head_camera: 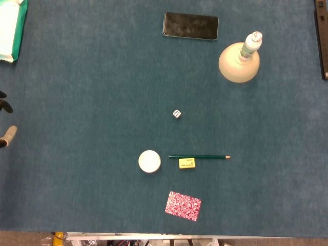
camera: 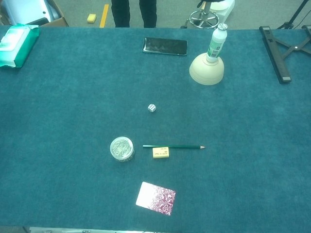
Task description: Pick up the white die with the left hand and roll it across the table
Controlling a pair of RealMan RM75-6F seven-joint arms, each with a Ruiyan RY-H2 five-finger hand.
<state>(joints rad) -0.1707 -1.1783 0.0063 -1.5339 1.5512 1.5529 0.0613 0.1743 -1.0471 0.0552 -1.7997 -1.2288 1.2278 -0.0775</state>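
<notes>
The white die [head_camera: 176,114] lies alone on the blue table cloth, near the middle; the chest view shows the die [camera: 152,108] too. Of my left hand [head_camera: 7,135] only a pale thumb tip and a dark fingertip [head_camera: 4,105] show, at the far left edge of the head view. They are spread apart with nothing between them, far to the left of the die. The chest view shows no hand. My right hand is outside both views.
A round tin [head_camera: 149,161], green pencil [head_camera: 199,157], yellow eraser [head_camera: 186,163] and red patterned card [head_camera: 183,206] lie in front of the die. A black phone [head_camera: 190,25] and cream base with bottle [head_camera: 239,60] stand behind it. A green wipes pack [head_camera: 10,28] lies far left.
</notes>
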